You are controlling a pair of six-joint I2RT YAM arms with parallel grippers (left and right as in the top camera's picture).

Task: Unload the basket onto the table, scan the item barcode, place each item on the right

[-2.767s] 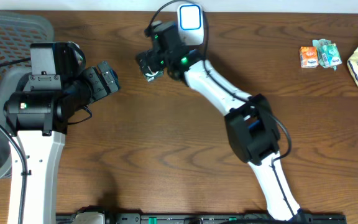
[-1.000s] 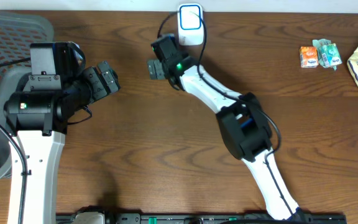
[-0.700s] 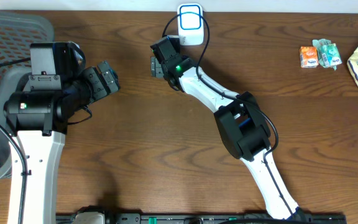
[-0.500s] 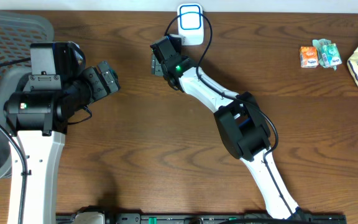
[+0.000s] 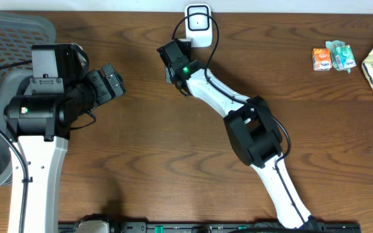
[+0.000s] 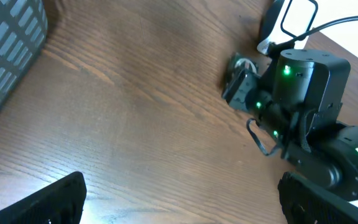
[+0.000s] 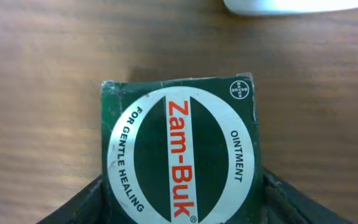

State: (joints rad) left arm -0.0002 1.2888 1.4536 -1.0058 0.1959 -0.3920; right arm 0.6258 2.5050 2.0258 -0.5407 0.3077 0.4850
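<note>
The Zam-Buk box (image 7: 179, 149) is seen label-up over the table (image 7: 36, 74), lettering run from 12 to 6 o'clock; its long axis cannot be told. It is flanked by the right gripper (image 7: 180, 199), though a grip cannot be confirmed. The scanner (image 7: 291, 5) is set at 1 o'clock. The left gripper (image 6: 185, 205) is held wide open.

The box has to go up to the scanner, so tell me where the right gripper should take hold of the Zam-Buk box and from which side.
Grip the Zam-Buk box across its two opposite side walls, coming straight down from above. It lies flat on the table, round label up, so those parallel walls are the free faces, and the fingers of the right gripper flank them.
</note>
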